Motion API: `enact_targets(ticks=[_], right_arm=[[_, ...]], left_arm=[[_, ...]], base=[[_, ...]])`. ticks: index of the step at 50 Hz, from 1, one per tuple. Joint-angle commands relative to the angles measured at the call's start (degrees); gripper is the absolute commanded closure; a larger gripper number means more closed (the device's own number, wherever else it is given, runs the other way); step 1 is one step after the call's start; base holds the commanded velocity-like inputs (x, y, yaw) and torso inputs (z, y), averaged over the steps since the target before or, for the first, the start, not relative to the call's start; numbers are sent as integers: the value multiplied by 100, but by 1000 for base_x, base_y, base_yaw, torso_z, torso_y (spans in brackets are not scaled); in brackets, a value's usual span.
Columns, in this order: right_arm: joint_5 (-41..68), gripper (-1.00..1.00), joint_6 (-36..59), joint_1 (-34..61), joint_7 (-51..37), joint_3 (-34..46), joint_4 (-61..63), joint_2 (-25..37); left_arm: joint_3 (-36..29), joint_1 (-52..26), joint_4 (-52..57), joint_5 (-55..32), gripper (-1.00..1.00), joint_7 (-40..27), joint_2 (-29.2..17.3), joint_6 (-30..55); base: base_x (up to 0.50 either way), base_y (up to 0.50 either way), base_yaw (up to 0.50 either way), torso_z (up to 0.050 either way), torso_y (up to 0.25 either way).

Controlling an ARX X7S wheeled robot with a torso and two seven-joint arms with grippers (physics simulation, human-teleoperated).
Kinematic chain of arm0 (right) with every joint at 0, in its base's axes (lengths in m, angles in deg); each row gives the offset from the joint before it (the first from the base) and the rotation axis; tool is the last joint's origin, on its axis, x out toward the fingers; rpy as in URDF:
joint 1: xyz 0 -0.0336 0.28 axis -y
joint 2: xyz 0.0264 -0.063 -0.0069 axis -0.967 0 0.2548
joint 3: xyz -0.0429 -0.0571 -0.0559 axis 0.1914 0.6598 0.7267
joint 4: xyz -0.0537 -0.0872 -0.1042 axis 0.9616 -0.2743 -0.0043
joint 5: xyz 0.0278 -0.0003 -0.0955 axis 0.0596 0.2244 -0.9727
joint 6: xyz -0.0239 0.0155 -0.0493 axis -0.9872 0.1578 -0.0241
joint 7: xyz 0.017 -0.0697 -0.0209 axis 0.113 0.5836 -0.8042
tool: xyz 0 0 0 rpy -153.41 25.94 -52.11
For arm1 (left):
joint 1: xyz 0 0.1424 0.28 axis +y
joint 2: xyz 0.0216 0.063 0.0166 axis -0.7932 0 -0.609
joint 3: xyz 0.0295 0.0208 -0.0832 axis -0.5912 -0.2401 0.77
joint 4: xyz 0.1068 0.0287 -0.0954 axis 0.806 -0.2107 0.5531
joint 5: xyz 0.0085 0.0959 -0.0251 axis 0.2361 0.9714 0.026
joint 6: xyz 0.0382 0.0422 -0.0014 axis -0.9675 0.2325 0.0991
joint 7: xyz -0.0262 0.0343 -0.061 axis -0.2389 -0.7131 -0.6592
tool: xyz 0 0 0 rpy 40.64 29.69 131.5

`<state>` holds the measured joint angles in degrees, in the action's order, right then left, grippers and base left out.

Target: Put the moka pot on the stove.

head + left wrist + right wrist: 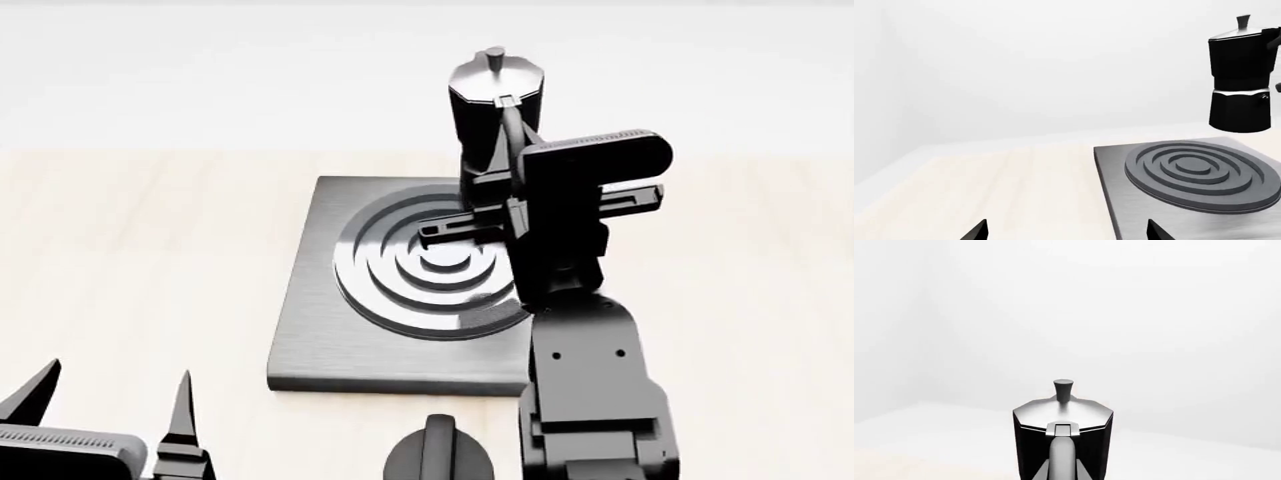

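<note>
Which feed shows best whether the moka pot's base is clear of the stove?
The left wrist view: the moka pot shows side-on, its base hanging above the stove. The head view looks down, with the right gripper covering the pot's lower half. The right wrist view shows only lid and handle.

A bare simulated kitchen set-up: a pale wooden counter (pixel 147 250) carries a grey stove (pixel 340 340) with raised rings, a black knob (pixel 441 455) at its near edge, a moka pot (pixel 1239 80), blank white walls behind.
</note>
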<state>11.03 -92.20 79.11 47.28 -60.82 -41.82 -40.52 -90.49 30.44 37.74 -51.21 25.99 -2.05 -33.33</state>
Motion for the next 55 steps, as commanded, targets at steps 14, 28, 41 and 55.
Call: enact_targets(ticks=[14,28,41,55], right_arm=[[1702,100,-29,57,-68,1772,1,-75],[2359,100,-36,23,-120,2498,1,-76],[2161,100,49,-58,-99,2249,1,-76],[2155,100,86,-119,-69,2222,1,-76]], left_arm=[[61,41,60,-133,-100,27,-43,-89],[49,42,69,-163,-100,0,-74,-92],[45,54,96,-195,-100,-26,-105,-96],[21,49,86,-205,-100,-54,-120,-113]], base=[[0,0,0,0,1],[0,0,0,1,1],[0,0,0,0,2],[0,0,0,1,1]])
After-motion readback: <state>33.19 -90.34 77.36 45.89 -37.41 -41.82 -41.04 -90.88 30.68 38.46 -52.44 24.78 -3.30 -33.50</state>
